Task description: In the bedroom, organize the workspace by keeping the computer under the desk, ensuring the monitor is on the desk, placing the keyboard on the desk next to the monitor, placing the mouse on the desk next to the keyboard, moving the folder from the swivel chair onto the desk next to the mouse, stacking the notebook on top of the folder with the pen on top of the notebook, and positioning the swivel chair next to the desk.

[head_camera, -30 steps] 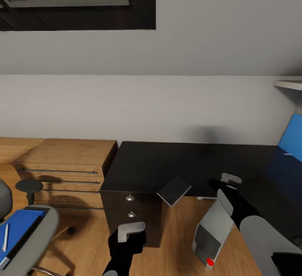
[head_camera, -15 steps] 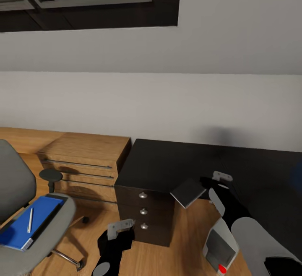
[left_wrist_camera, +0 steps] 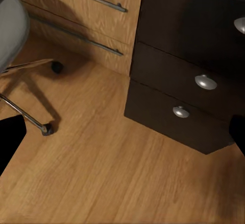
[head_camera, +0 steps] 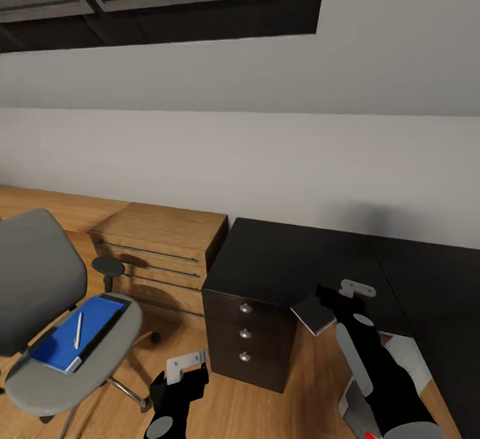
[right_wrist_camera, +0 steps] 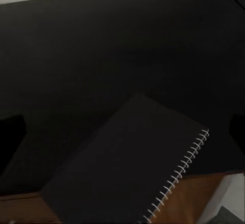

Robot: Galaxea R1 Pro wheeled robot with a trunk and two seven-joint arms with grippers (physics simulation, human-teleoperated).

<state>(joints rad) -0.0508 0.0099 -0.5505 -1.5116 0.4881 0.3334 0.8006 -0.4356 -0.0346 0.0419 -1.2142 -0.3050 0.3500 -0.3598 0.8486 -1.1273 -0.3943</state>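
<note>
The small dark grey spiral-bound notebook (head_camera: 313,312) lies on the long black desk (head_camera: 300,262) below your open, empty right gripper, part of it sticking out past the front edge above the wooden floor (head_camera: 267,412). In the right wrist view the notebook (right_wrist_camera: 127,168) lies below the open fingers with its wire spine outward and the desk top (right_wrist_camera: 102,45) behind it.

Over the last second the whole head view has swung to the left, so that is your camera turning, not the furniture. The grey swivel chair (head_camera: 40,279) has come fully into sight, and with it the flat bright blue folder (head_camera: 80,332) lying on its seat with the thin white pen (head_camera: 78,329) resting on top. That suits the task: the folder has to reach the desk before the notebook can go on it, so I judge the chair to be your next target.

Your left gripper (head_camera: 183,367) hangs low in front of the dark drawer unit (head_camera: 250,339), fingers spread and holding nothing; its wrist view shows the round silver knobs (left_wrist_camera: 205,82) and a chair caster (left_wrist_camera: 47,129) nearby.

Open floor lies between the drawer unit and the chair. Mind the light wooden drawer chest (head_camera: 160,259) just beside the desk, the chair's black armrest (head_camera: 109,267), and the silver-grey computer tower (head_camera: 383,385) under your right arm.
</note>
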